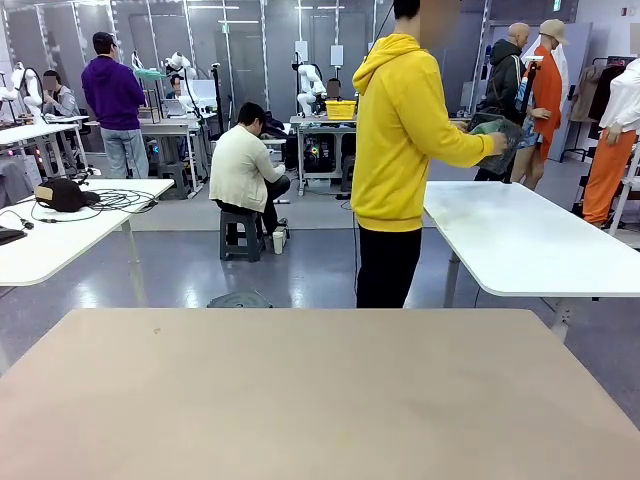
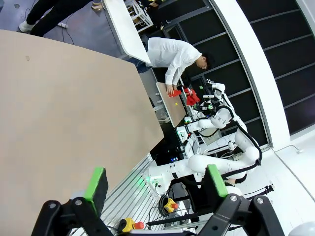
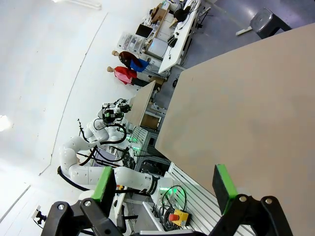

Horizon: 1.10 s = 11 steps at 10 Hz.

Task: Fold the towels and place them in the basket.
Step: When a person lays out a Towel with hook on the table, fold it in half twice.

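two wrist views show left tool [image 2: 156, 181], right tool [image 3: 164, 183] agape; front, a person [image 1: 400, 130].

Beige tabletop [image 1: 320, 400]: foreground, well below the standing person's hand [image 1: 496, 143]. Person in yellow hoodie [image 1: 400, 130] stands past its far edge, arm stretched out to the side. White table [image 1: 530, 240]: just beneath that hand. Seated person in cream top [image 1: 243, 165] on grey stool [image 1: 243, 238]: well left of the hand. Yellow bin [image 1: 340, 109]: farther back, left of the hand.

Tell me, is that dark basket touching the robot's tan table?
Apart. The front view shows the basket held in the air by the person in yellow, well beyond the far edge of the tan table.
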Available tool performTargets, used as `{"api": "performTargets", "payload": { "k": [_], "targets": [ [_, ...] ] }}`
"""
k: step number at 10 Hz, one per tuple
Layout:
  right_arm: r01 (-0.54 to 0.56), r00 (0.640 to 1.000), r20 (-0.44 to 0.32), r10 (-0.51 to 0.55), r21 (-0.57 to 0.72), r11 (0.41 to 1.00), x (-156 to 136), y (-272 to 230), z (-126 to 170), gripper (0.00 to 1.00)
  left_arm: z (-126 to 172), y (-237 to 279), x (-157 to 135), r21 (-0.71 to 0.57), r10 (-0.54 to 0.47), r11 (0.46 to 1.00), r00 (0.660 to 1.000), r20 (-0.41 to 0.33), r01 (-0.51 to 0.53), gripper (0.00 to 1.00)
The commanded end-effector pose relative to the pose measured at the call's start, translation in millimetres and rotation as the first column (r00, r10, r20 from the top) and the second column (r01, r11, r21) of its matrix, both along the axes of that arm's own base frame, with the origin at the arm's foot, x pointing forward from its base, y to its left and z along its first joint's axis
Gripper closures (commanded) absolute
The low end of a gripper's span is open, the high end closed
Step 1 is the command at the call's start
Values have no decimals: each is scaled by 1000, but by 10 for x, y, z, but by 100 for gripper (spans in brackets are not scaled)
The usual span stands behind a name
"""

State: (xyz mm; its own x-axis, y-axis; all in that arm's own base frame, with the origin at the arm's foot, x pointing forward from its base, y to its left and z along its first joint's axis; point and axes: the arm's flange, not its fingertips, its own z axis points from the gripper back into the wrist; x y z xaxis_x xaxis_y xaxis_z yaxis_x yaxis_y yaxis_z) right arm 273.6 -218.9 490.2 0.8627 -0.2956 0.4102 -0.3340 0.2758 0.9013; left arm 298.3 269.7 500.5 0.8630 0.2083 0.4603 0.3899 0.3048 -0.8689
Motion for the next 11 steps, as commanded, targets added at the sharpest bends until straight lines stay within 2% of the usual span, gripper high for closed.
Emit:
{"api": "performTargets", "payload": {
  "k": [1, 11],
  "targets": [
    [-1, 1000, 27, 1, 4, 1000, 13, -9, 9, 0, -18, 3, -16, 0, -8, 1000, 1000, 6, 8, 0],
    [-1, 1000, 27, 1, 4, 1000, 13, -9, 9, 0, -18, 3, -16, 0, -8, 1000, 1000, 6, 8, 0]
  ]
}}
